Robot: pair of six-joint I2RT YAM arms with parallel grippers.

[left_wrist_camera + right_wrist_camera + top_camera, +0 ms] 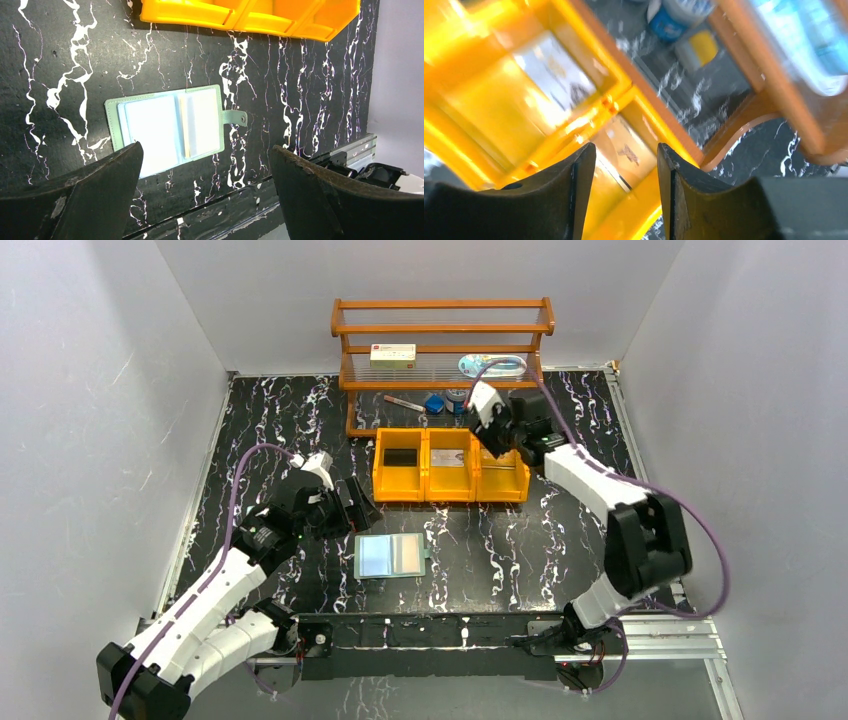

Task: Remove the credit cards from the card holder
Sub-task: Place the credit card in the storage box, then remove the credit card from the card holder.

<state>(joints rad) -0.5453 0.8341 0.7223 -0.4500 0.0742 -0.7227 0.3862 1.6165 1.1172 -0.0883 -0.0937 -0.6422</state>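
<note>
Card holder (392,555) open flat, mid-bench (560,540). Left fingers (100,190) spread wide, empty, beside it. Right fingers (549,200) part-open, empty, over orange bins (450,488). Credit cards (448,458) likely thin, stiff, slick: pinch exposed edge.

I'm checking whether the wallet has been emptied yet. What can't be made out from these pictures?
Wallet pockets, left wrist view: glare whitens them and a finger of the left hand covers one corner, so a remaining card can't be ruled out.
Right compartment of the bins, top view: hidden under the right hand.
Cards in the bins, right wrist view: motion blur; print unreadable.
</note>
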